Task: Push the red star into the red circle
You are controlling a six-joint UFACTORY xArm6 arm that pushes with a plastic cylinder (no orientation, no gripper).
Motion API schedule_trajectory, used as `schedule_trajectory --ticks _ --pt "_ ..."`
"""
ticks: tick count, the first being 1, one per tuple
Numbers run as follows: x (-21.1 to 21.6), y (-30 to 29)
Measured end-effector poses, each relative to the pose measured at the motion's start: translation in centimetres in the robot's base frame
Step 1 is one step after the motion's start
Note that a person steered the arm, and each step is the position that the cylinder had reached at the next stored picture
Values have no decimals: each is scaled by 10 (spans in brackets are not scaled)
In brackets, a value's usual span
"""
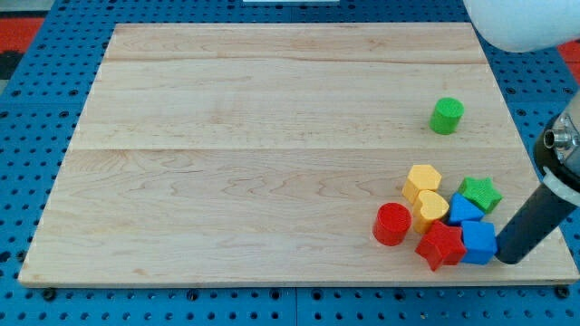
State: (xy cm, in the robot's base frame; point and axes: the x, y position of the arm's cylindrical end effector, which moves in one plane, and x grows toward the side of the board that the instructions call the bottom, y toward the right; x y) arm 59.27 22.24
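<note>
You'll find my tip [504, 260], a bare rod with no jaws to spread or close, touching the blue cube [478, 242] at its 3 o'clock. The red star [440, 244] sits at the cube's 9 o'clock, the red circle [392, 224] just beyond, at the star's 10 o'clock. The green cylinder [446, 116] stands far off at 12.

One raised camera looks steeply down on the wooden board [272, 136]

A robotics lab bench: a pale wooden worktop [272, 136] sits on a blue perforated mounting plate [27, 181], small coloured blocks [444, 217] scattered at one corner
</note>
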Motion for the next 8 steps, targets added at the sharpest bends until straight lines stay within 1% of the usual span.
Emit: schedule_trajectory --ticks 2,3,4,5,6,7,8 --pt "-9 -13" --pt "-9 9" --pt "1 22" --pt "25 18" --pt "24 15" --pt "25 3" --pt "26 -35"
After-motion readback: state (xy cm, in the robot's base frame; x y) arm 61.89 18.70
